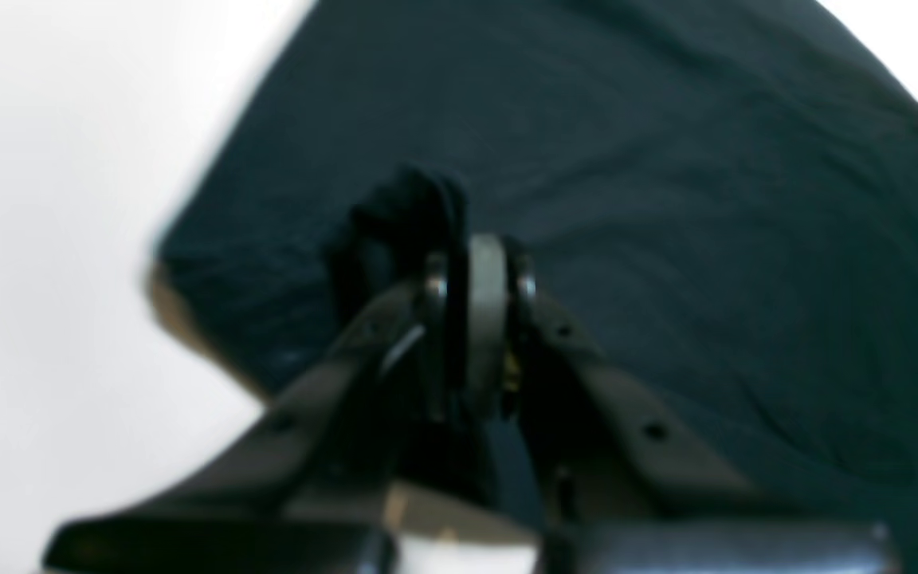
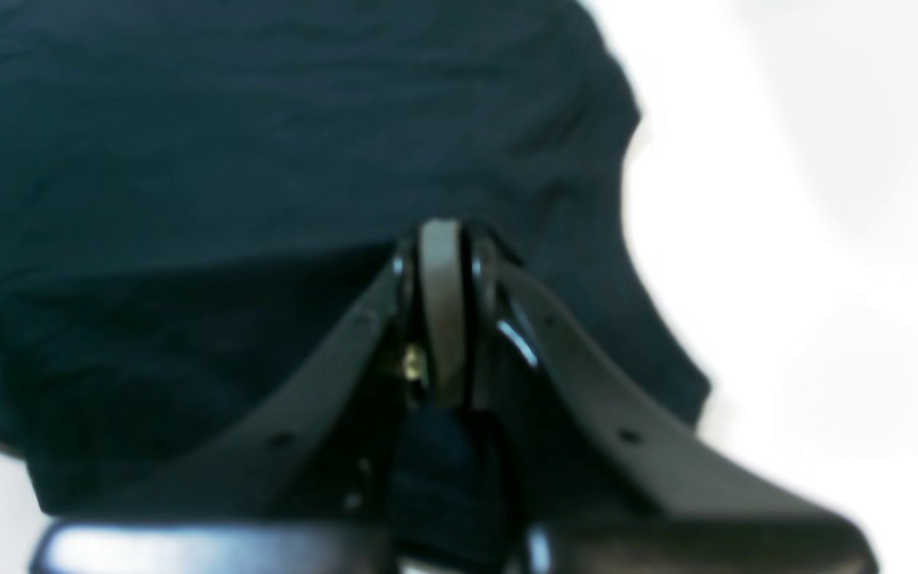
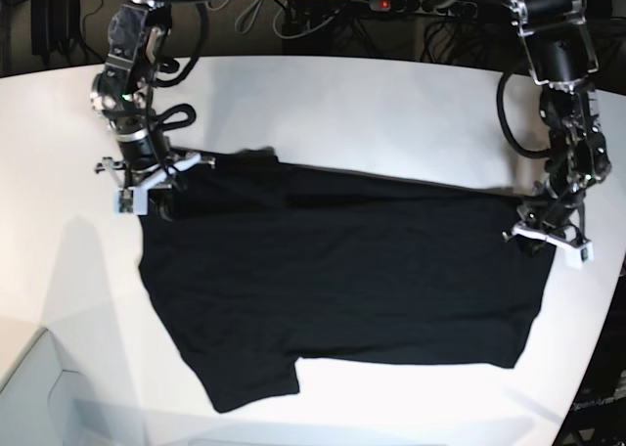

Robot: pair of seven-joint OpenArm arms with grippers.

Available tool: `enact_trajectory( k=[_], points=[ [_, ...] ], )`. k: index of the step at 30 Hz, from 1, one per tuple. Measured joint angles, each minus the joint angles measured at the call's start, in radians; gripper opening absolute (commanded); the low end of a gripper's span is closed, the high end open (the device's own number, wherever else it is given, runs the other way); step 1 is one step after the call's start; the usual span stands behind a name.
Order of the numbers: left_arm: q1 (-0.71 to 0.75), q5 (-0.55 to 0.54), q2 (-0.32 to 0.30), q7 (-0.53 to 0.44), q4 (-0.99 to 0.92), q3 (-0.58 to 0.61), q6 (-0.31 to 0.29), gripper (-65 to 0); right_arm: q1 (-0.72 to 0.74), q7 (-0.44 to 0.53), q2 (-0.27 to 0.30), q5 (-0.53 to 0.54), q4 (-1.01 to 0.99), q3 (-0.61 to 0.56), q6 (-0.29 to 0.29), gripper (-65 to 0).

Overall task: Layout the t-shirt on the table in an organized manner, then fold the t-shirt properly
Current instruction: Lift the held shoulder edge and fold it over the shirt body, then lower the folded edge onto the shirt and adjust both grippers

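The large white smooth tabletop (image 3: 342, 94) with its curved far edge fills most of the base view, and the black short-sleeved fabric t-shirt (image 3: 342, 280) lies spread across its middle, reaching from left to right of the scene. The shirt's body is mostly flat, with light creases; one sleeve points toward the near left, and the near hem runs roughly straight toward the right. At the shirt's far-left corner, the right gripper (image 3: 147, 184), a dark metal claw with pale tips, sits at the edge of the cloth; in the right wrist view its jaws are pressed together on a fold of the black fabric, with dark cloth bunched between the fingers nearer the camera and the rest of the shirt spreading away beneath. At the right end of the shirt, the left gripper (image 3: 551, 239) meets the fabric's edge; the left wrist view, though blurred, shows its jaws closed narrow around a small raised tuft of the black cloth, with the shirt lying flat beyond and white tabletop to the left. Both arms rise toward the far side of the scene, where dark cables (image 3: 293, 16) hang behind the tabletop.
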Motion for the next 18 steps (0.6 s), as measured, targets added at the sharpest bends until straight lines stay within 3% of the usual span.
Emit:
enact_trajectory(
  k=[6, 18],
  points=[
    [-0.079, 0.008, -0.008, -0.004, -0.12, -0.011, 0.009, -64.9, 0.04, 0.003, 0.005, -0.001, -0.051, 0.001, 0.0, -65.0],
    [-0.079, 0.0, -0.037, 0.0, -0.126, -0.013, 0.009, -64.9, 0.061, -0.003, 0.016, 0.0, -0.056, 0.0, 0.0, -65.0]
  ],
)
